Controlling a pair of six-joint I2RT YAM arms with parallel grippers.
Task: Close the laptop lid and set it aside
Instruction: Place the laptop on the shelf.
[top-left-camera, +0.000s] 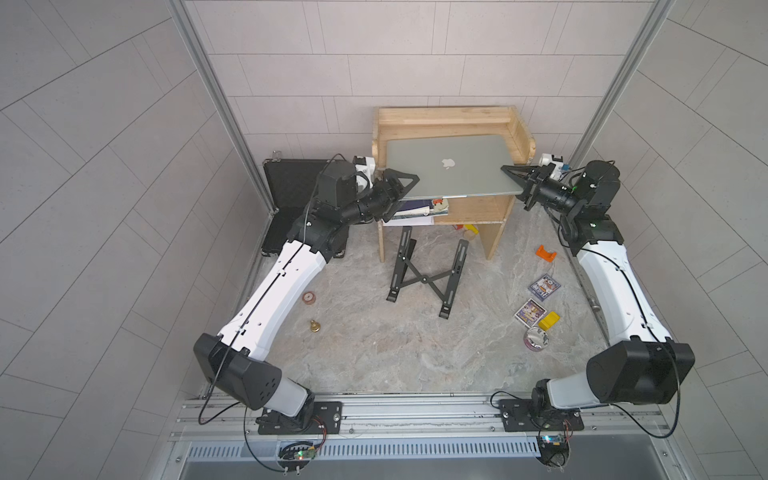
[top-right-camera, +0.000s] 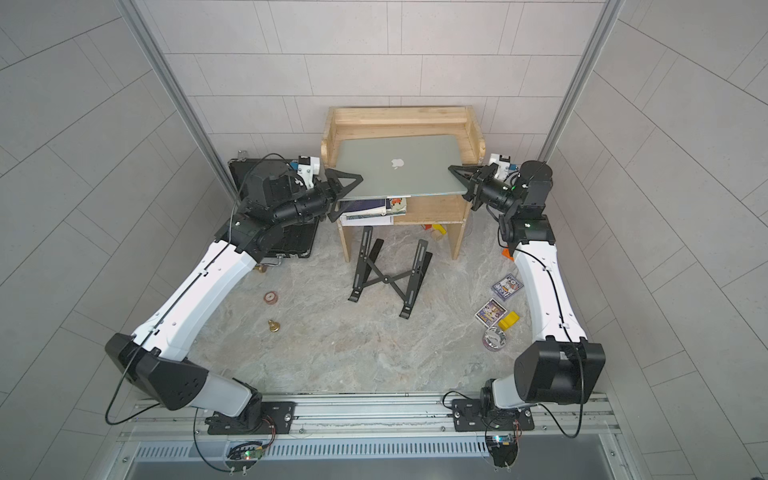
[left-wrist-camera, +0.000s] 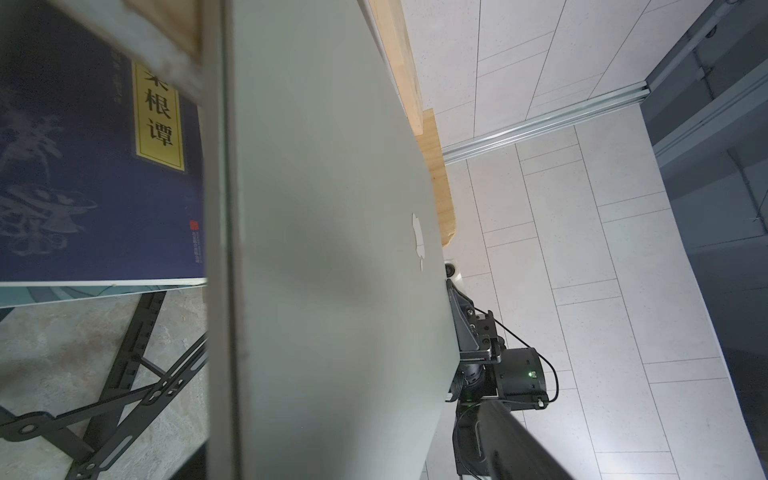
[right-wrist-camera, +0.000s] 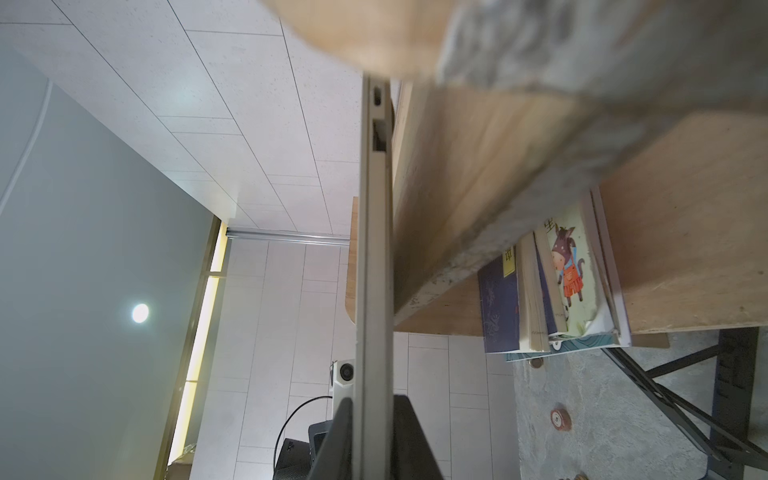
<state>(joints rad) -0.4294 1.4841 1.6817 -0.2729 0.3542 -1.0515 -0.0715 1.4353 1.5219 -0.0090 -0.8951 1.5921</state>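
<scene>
beyond the folding stand (top-left-camera: 424, 279), the left end effector (top-left-camera: 402, 192) straddles the closed laptop (top-left-camera: 449, 172), jaws apart; the right end effector (top-left-camera: 513, 176) clamps its opposite edge. it lies atop the wooden shelf (top-left-camera: 444, 120). release step, likely: right unclamps next.

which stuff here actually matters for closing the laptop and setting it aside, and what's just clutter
For the job:
laptop, already closed, lying on the wooden shelf
right claw, clamped on one edge
left claw, open around the opposite edge

Just lying about:
folding stand
briefcase
books
card packs
yellow block
orange piece
brass bell
</scene>
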